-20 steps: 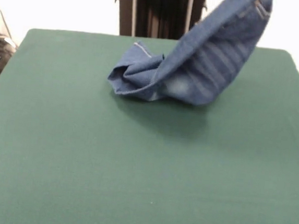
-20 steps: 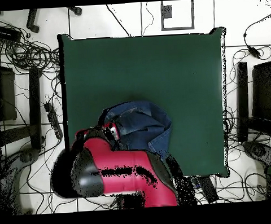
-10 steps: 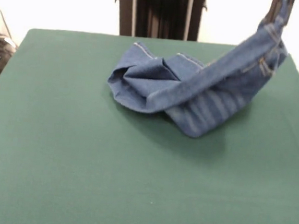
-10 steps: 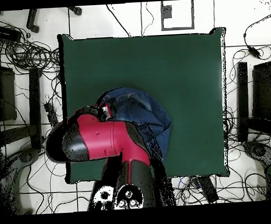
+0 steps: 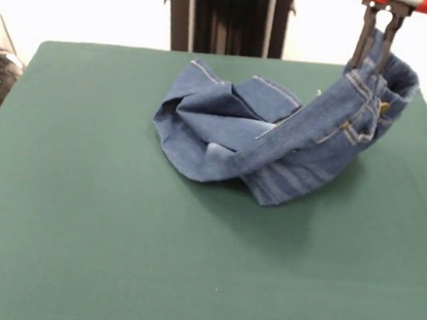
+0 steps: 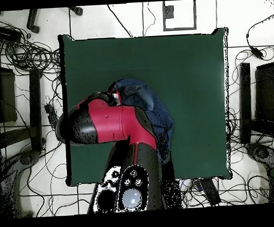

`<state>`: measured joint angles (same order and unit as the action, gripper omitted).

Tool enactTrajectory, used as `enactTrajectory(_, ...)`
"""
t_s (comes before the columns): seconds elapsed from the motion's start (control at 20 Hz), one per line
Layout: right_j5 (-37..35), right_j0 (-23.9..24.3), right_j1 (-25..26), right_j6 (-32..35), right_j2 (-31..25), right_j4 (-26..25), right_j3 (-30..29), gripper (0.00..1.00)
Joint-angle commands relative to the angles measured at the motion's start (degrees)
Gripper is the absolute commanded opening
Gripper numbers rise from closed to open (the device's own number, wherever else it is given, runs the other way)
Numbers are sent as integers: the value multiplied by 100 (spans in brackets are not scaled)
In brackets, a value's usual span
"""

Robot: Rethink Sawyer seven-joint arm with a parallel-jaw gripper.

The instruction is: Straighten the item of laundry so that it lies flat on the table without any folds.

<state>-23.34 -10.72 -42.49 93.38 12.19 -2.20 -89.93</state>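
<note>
A Sawyer arm's gripper (image 5: 377, 48) pinches the waistband end of a small pair of blue denim jeans (image 5: 275, 139), its two thin fingers (image 5: 367, 37) closed narrowly on the raised fabric near the right side of the green table (image 5: 115, 256) as seen from the front. The rest of the garment trails down to the left in a crumpled, folded heap resting on the felt. From overhead, the red arm (image 6: 114, 122) covers much of the jeans (image 6: 144, 100).
</note>
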Motion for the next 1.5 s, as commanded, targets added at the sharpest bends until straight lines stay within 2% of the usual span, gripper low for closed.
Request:
enactTrajectory(0.05, -53, 106, 323, 1527, -38, 472, 560, 0)
enactTrajectory(0.2, 346, -120, 678, 1913, 99, 695, 669, 0)
enactTrajectory(0.35, 456, -271, 984, 2029, 201, 824, 747, 0)
enactTrajectory(0.55, 508, -136, 864, 1618, -239, 781, 360, 0)
enactTrajectory(0.7, 251, 220, 628, 1019, -957, 799, -96, 0)
enactTrajectory(0.9, -207, 429, 686, 458, -1327, 610, -193, 0)
enactTrajectory(1.15, -295, 422, 821, 381, -1313, 344, 38, 0)
enactTrajectory(1.45, -361, 127, 1023, 570, -1027, 210, 361, 0)
enactTrajectory(1.5, -349, 91, 1014, 577, -988, 178, 341, 100)
